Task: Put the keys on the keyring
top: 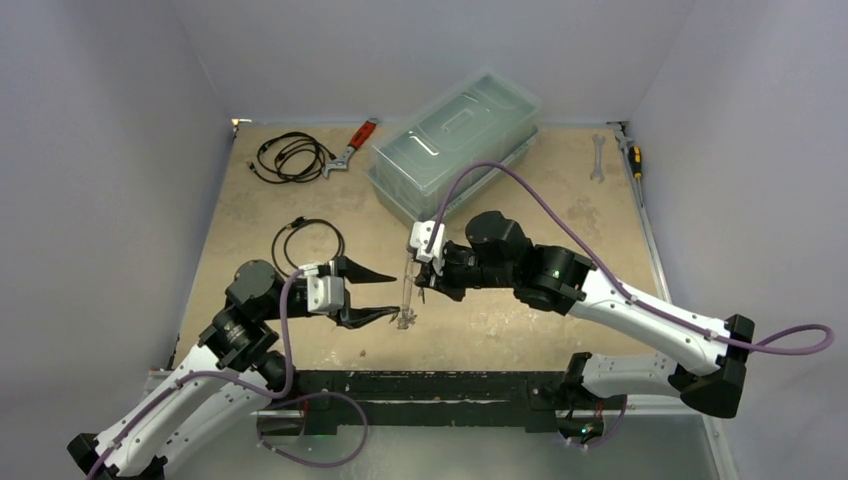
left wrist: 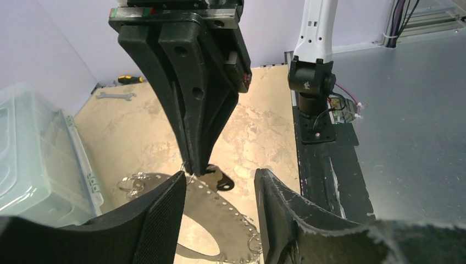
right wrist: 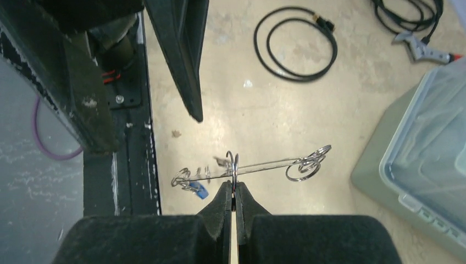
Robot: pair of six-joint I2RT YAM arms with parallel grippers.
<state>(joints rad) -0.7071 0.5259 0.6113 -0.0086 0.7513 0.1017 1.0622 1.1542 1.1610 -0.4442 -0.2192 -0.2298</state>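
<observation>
My right gripper is shut on a small metal split ring threaded on the keyring. The keyring is a thin pale loop, seen edge-on and held off the table. A key with a blue tag hangs at its near end, and small metal rings hang at its far end. My left gripper is open and empty, with the right gripper's fingertips just beyond its jaws. A black key tag shows there. A grey oval band lies below.
A black round cable loop lies behind the left gripper. Further back are a cable bundle, a red-handled wrench and a clear plastic box. A spanner and a screwdriver lie at the back right.
</observation>
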